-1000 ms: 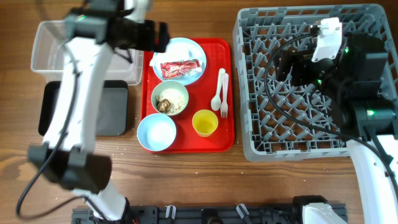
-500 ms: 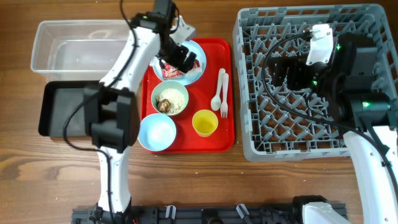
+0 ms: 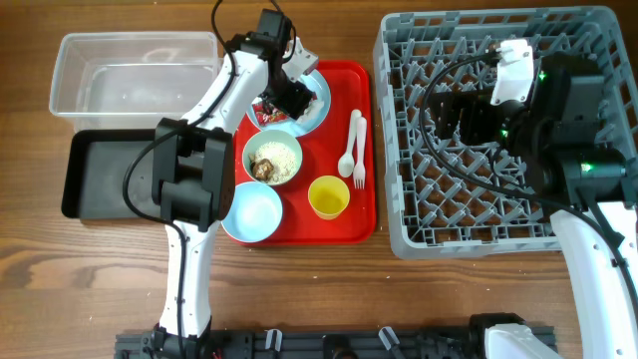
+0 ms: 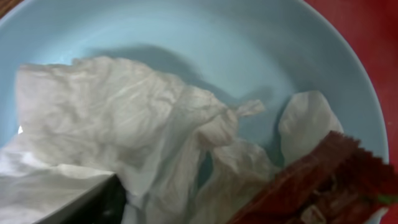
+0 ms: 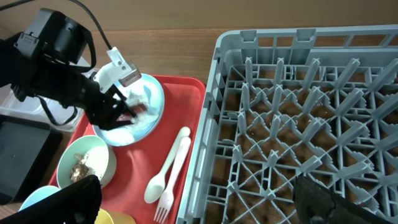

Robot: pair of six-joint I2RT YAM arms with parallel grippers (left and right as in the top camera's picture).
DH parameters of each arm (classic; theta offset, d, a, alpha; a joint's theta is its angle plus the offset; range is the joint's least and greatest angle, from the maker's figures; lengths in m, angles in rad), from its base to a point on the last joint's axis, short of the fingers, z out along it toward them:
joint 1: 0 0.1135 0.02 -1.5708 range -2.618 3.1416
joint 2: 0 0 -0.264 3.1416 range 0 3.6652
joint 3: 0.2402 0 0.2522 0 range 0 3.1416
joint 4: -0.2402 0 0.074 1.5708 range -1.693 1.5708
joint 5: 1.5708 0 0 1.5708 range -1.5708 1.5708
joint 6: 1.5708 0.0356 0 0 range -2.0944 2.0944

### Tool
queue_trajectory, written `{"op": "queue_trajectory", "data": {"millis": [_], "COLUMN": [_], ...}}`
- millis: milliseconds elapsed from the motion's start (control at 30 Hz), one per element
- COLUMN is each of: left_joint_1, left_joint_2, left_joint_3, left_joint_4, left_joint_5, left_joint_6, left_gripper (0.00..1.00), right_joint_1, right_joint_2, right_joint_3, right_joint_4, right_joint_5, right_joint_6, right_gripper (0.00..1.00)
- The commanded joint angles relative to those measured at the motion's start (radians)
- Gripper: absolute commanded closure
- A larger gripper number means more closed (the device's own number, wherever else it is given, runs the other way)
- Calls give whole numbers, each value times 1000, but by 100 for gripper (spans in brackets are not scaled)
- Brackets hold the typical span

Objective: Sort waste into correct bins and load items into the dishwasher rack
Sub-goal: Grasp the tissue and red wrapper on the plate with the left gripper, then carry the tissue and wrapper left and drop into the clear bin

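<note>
The light blue plate [image 3: 315, 92] lies at the back of the red tray and holds the crumpled white napkin [image 4: 124, 112] and the red wrapper [image 4: 311, 180]. My left gripper [image 3: 284, 97] is down on that plate, its fingers spread around the napkin and wrapper; only one dark finger shows in its wrist view. The right wrist view also shows it there [image 5: 118, 113]. My right gripper [image 5: 199, 194] is open and empty above the left part of the grey dishwasher rack [image 3: 588, 40]. The pale bowl [image 3: 271, 158] holds the food scraps.
The red tray [image 3: 361, 224] also carries the light blue bowl [image 3: 251, 212], the yellow cup [image 3: 329, 196] and the white fork and spoon [image 3: 353, 150]. The clear tub [image 3: 130, 80] and the black tray [image 3: 100, 175] lie left of it.
My left gripper came down from above the edge of the plate and settled onto the napkin and wrapper. My right arm shifted slightly over the rack.
</note>
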Motion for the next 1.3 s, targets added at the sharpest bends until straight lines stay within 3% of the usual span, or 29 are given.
{"op": "queue_trajectory", "data": {"millis": [0, 67, 100, 133, 367, 567, 767, 1067, 1100, 1133, 1200, 1267], "left_joint_1": [1, 1, 1, 1, 12, 98, 274, 447, 449, 449, 449, 449], "left_joint_2": [33, 33, 33, 33, -34, -252, -341, -237, -222, -208, -184, -182], "left_joint_3": [11, 11, 11, 11, 66, 168, 168, 161, 161, 161, 161, 161], "left_joint_4": [-4, -4, -4, -2, -6, -64, -166, -196, -195, -195, -195, -190], "left_joint_5": [14, 13, 14, 13, 13, 9, 9, 9, 9, 9, 9, 9], "left_joint_6": [3, 3, 2, -18, -193, -345, -346, -341, -341, -341, -342, -341], "left_gripper": [51, 76, 93, 96, 96, 96, 96, 96, 92, 81, 46, 0], "right_joint_1": [-3, -3, -3, -3, -3, -3, -3, -3, -3, -3, -3, -3], "right_joint_2": [9, 11, 11, 11, 11, 11, 11, 27, 29, 29, 30, 30], "right_joint_3": [23, 23, 23, 23, 23, 23, 23, 23, 23, 23, 23, 23], "right_joint_4": [1, 1, 1, 1, -1, 0, 0, -2, -2, -2, -2, -3], "right_joint_5": [-20, -20, -20, -20, -20, -20, -20, -21, -21, -20, -21, -21], "right_joint_6": [12, 13, 13, 12, 12, 12, 12, 13, 13, 13, 13, 13], "right_gripper": [0, 0, 0, 0, 0, 0, 0, 0, 0, 0, 0, 0]}}
